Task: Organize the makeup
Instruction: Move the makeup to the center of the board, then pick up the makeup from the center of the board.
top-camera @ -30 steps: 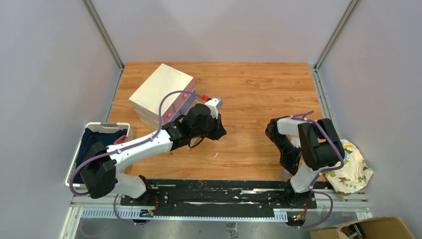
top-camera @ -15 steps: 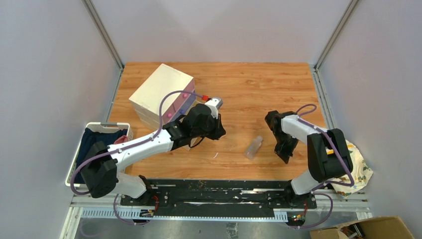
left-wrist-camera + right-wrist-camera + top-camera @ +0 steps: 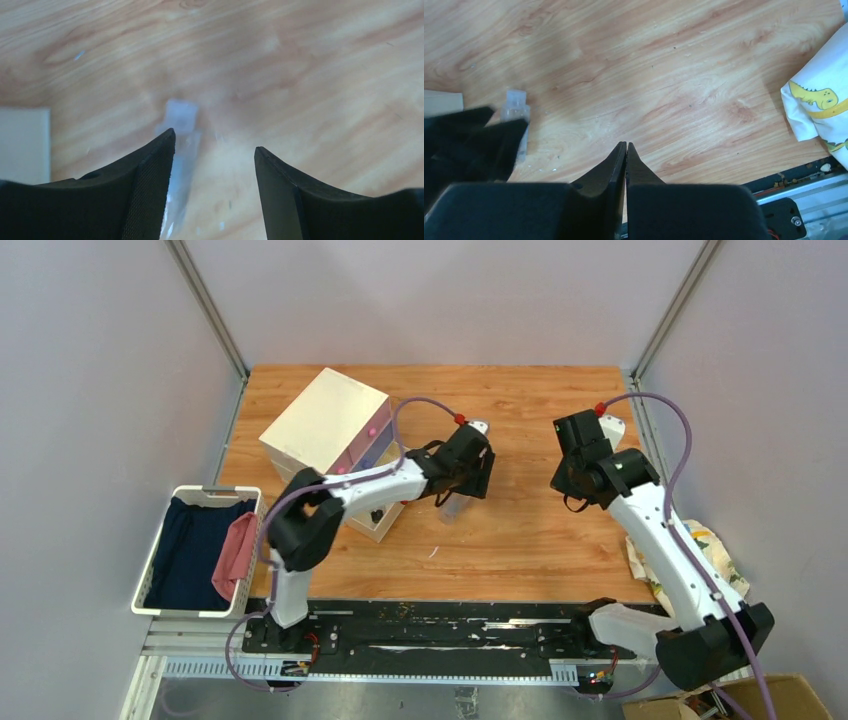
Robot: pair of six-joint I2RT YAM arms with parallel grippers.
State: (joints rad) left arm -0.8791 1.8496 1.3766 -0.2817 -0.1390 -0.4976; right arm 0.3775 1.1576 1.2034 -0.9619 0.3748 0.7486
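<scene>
Jaws: left gripper (image 3: 215,146) spread, empty; right gripper (image 3: 625,150) clenched.
Below the left jaws, off-centre, lay a small clear plastic bottle (image 3: 181,131), long axis along them; left arm nearer.

The left arm (image 3: 352,483) was folded sharply at the elbow close to its base, and the forearm was stretched out to the right, toward the middle of the workspace. The left gripper (image 3: 466,483) was angled downward, and its fingers (image 3: 150,185) were spread wide apart. The right arm (image 3: 665,540) was bent sharply at the elbow, its forearm reaching forward and inward, with the wrist bent over. The right gripper (image 3: 572,492) was pointed down, its fingers (image 3: 614,165) pressed together tip to tip.
</scene>
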